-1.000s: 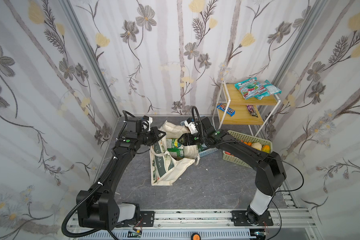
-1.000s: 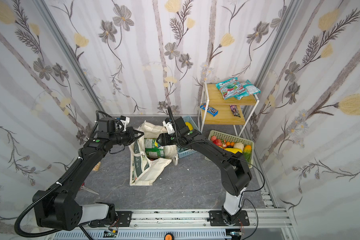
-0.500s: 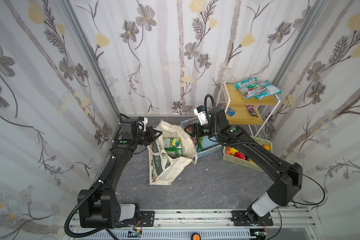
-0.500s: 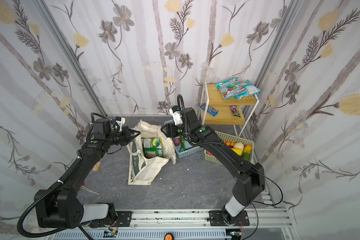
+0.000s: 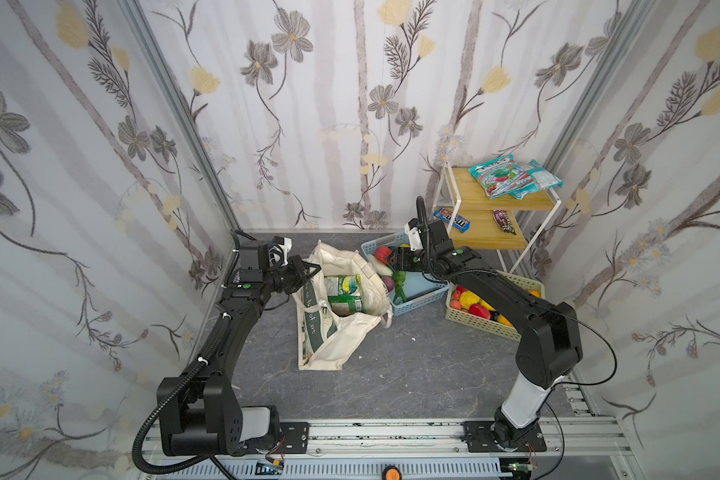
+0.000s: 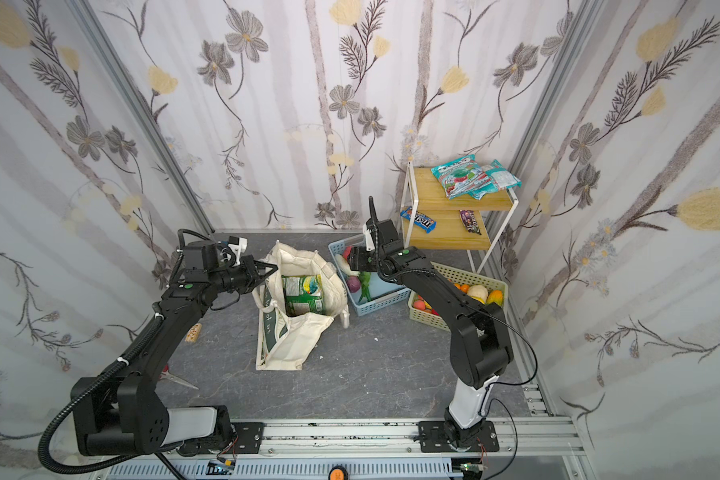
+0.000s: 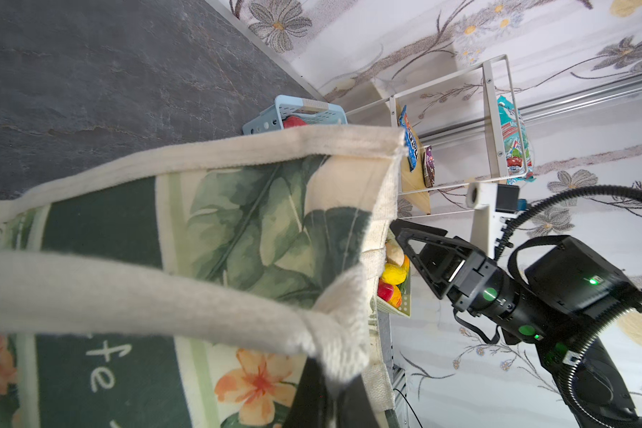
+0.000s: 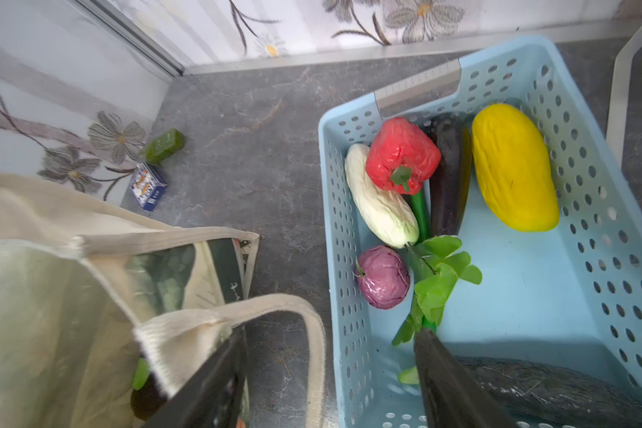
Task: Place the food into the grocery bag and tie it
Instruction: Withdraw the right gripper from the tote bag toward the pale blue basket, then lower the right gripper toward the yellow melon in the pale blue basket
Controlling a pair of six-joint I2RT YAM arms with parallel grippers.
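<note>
Left arm reaches forward from its base, left tool point(image 5: 313, 271) pinched shut on the grocery bag point(image 5: 341, 332) rim. Right arm stretches forward and inward, right tool point(image 5: 391, 261) angled down, jaws apart, empty

Free: bare floor point(image 5: 395, 374) on the near side, between my arms; grocery bag point(image 5: 337, 332) mouth gaping upward, snack packet point(image 5: 344, 293) lying inside.
Obstacles: blue basket point(image 5: 418, 303) wall just right of the bag; bag handle point(image 8: 282, 301) looped beneath my open-jawed right gripper point(image 8: 331, 330); vegetables point(image 8: 401, 155) crowding that basket's far-left part; yellow basket point(image 5: 474, 323) and shelf point(image 5: 481, 237) farther right.
</note>
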